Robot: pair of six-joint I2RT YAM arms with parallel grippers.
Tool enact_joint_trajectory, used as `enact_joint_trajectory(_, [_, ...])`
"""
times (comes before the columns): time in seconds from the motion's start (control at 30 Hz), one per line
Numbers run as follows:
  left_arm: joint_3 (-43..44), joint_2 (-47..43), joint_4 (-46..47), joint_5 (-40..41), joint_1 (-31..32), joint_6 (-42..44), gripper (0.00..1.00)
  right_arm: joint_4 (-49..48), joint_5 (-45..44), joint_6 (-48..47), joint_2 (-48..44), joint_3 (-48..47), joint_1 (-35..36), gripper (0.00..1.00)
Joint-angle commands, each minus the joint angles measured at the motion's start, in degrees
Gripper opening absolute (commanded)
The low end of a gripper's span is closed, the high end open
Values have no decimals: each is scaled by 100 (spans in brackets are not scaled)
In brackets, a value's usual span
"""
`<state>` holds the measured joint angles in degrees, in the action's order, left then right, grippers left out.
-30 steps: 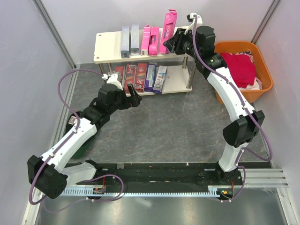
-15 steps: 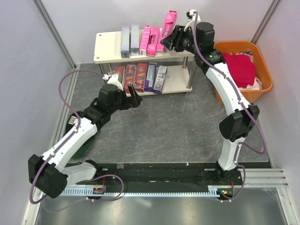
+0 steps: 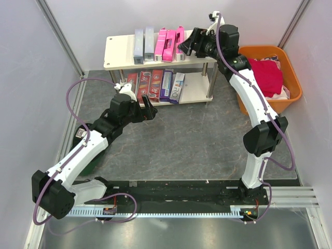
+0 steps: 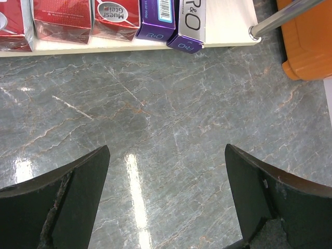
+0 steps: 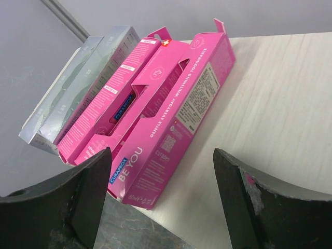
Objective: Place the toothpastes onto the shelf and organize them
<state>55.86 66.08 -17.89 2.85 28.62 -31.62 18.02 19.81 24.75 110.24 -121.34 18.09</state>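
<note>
A pink carton [image 5: 171, 119] is seen lying on the shelf's [image 5: 280, 93] top board between the spread jaws of the right gripper [image 5: 162, 161] and is judged light, stiff but crushable, best pinched mid-length across its narrow sides; the left gripper [image 4: 166, 155] is held wide open.

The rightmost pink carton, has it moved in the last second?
Yes. The rightmost pink carton has come down onto the shelf top board, now lying beside the other two pink cartons.

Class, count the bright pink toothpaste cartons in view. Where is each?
3, side by side on the top board of the cream wooden shelf: left pink carton, middle pink carton, right pink carton. None seems hidden.
</note>
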Motion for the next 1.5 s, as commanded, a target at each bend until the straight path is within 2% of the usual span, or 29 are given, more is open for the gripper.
enact_joint_trajectory(0.0, [-22,10,110,5,-23,94,99,-316,66,196,68,-153,-95,87])
enact_joint_trajectory(0.1, [-48,45,110,31,-32,147,99,-587,189,258,-150,109,-95,88])
enact_joint_trajectory(0.33, [-119,142,110,-4,-32,279,99,-1213,-144,232,-1398,1803,-86,98])
enact_joint_trajectory(0.67, [-163,194,110,5,-85,349,99,-1547,-338,381,-2822,3590,-95,98])
enact_joint_trajectory(0.9, [-198,247,154,-92,-102,402,100,-1609,-294,399,-3271,4556,-77,98])
enact_joint_trajectory(1.13, [-382,177,400,-250,-129,516,100,-1442,-654,188,-3842,5515,-68,98])
enact_joint_trajectory(1.47, [-584,98,716,-268,-138,700,100,-1065,-1163,-224,-4159,6719,-60,98])
